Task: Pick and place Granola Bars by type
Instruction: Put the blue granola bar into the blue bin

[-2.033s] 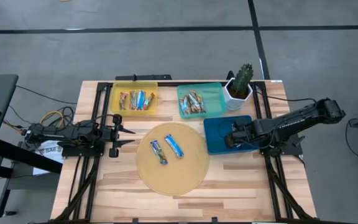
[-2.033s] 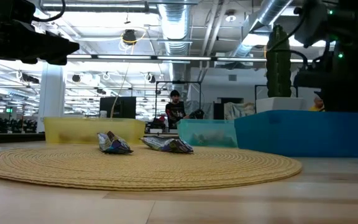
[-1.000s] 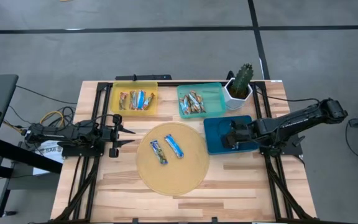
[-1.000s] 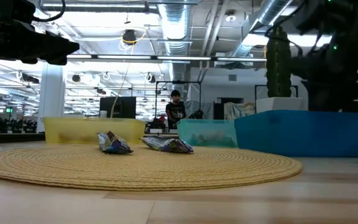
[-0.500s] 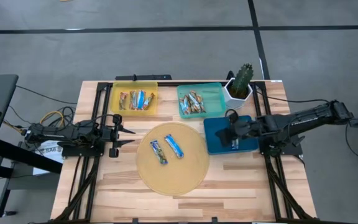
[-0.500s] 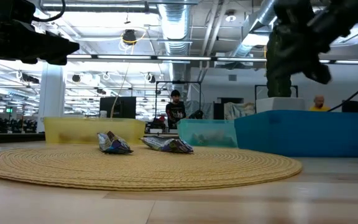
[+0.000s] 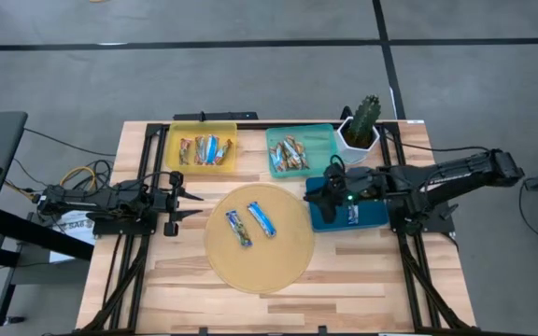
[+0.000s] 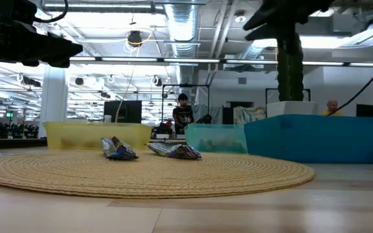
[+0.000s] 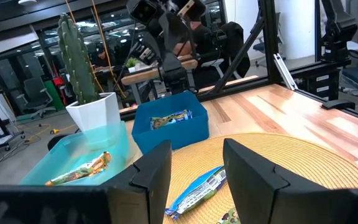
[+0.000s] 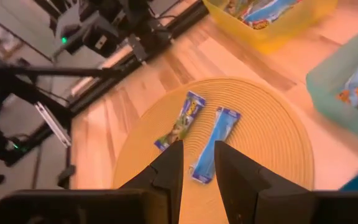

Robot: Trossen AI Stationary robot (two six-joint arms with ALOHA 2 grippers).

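A mostly blue granola bar and a green-brown one lie side by side near the middle of the high view, on a round woven mat [image 7: 278,261] in the centre of the table [image 7: 148,280]. In the low view they show as two crumpled wrappers left of centre, well apart from the trays behind them. Above the mat in the high view, a yellow tray [image 7: 177,142] holds a row of mixed bars [image 7: 205,149], some blue, some orange-brown. Right of it, a teal tray [image 7: 318,142] holds several tan and orange bars [image 7: 290,153]. Below that tray, toward the right, a blue tray [image 7: 318,217] holds one bar [image 7: 354,214], which the left wrist view shows lying flat inside. A cactus in a white pot [image 7: 361,129] stands at the upper right of the table, just beside the teal tray.

The right gripper [image 7: 318,190] hovers over the left edge of the blue tray, pointing toward the mat. Its own wrist view shows the fingers [image 10: 166,173] with a narrow gap between them and nothing held. The left gripper [image 7: 194,204] waits at the left of the high view, just beside the mat's edge, fingers [image 9: 157,174] parted and empty. A person [image 8: 182,115] shows far back in the room in the low view, too small to tell more
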